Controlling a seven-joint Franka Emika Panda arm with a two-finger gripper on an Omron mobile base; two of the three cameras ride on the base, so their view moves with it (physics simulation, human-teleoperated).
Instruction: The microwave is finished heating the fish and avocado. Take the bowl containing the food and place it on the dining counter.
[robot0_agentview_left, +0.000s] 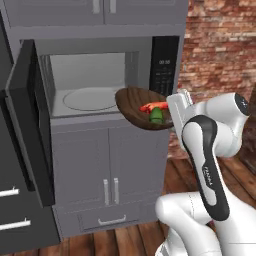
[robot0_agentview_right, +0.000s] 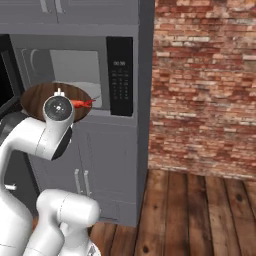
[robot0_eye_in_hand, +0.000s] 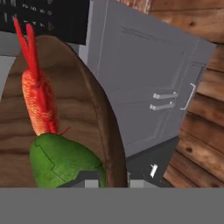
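The microwave (robot0_agentview_left: 100, 80) is observed with its door (robot0_agentview_left: 27, 130) swung fully open to the left; the pale interior and the round turntable (robot0_agentview_left: 92, 99) are exposed and bare. The black keypad panel (robot0_agentview_right: 120, 75) is seen on the right side of the appliance.

The bowl (robot0_agentview_left: 137, 107) of dark brown wood is held in the air just outside the microwave opening, in front of its lower right corner and above the grey cabinet doors (robot0_agentview_left: 110, 165). It is tilted, with its inside turned toward the arm. The bowl is gripped at its rim nearest the arm: the fingers are closed on that rim, as seen where the gripper (robot0_agentview_left: 172, 112) meets the bowl's edge.

Inside the bowl, the fish (robot0_eye_in_hand: 37, 96) and the avocado (robot0_eye_in_hand: 61, 159) are noted lying together against the lower side, next to the gripped rim. The avocado is seated closest to the fingers, with the fish touching it and extending away across the bowl's floor.

A brick wall (robot0_agentview_right: 200, 85) and a wooden floor (robot0_agentview_right: 200, 210) are recorded to the right of the cabinet.
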